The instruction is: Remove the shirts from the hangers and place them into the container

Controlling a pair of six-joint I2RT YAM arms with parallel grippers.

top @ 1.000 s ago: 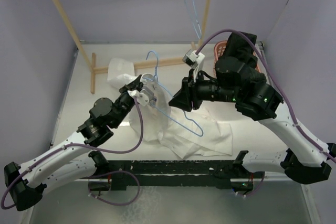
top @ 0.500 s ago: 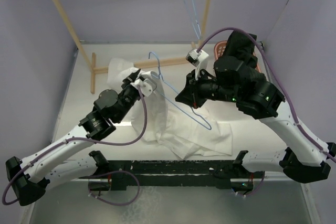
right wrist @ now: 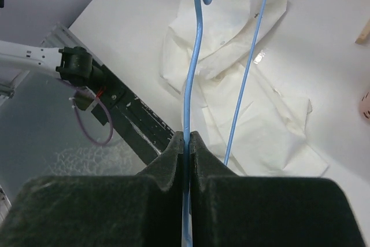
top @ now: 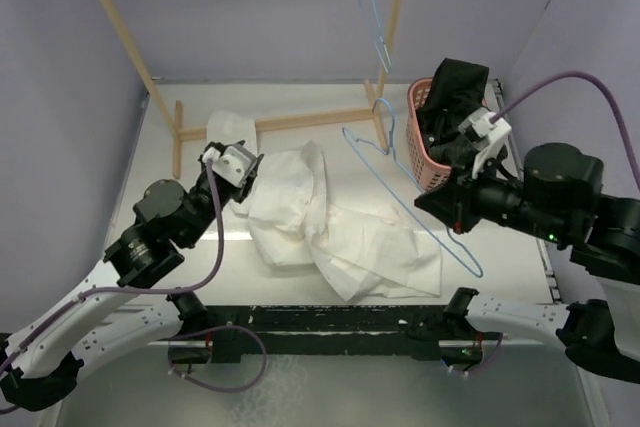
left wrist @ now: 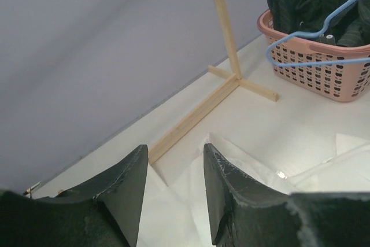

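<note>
A: What are the jaws doing?

B: The right gripper (right wrist: pixel 186 143) is pinching the light-blue hanger (right wrist: pixel 191 79) flat between closed fingers, the bare wire lying from 11 to 5 o'clock in the top view. The left gripper (left wrist: pixel 173 160) is standing open with nothing in it, hovering at the 9 o'clock edge of the white shirt (top: pixel 340 237).

A: And the shirt itself?

B: It is lying crumpled on the table's middle, no wire in it. The black shirt (top: pixel 455 92) is already sitting in the pink basket (top: pixel 425 159) at 2 o'clock, bulging over the rim.

A: So the hanger is being put away, I'd judge.

B: Likely. The hook is hanging close to the basket's lattice (an easy snag), so I'd be carrying it up to the rack's rail at 12 to 1 o'clock, clear of cloth and basket, before letting go.

A: Then the left arm?

B: I'd be dropping the open fingers onto a thick fold, not a single layer, and gathering as much as possible. The cloth is limp and large, so sleeves are probably going to trail over the rim.
</note>
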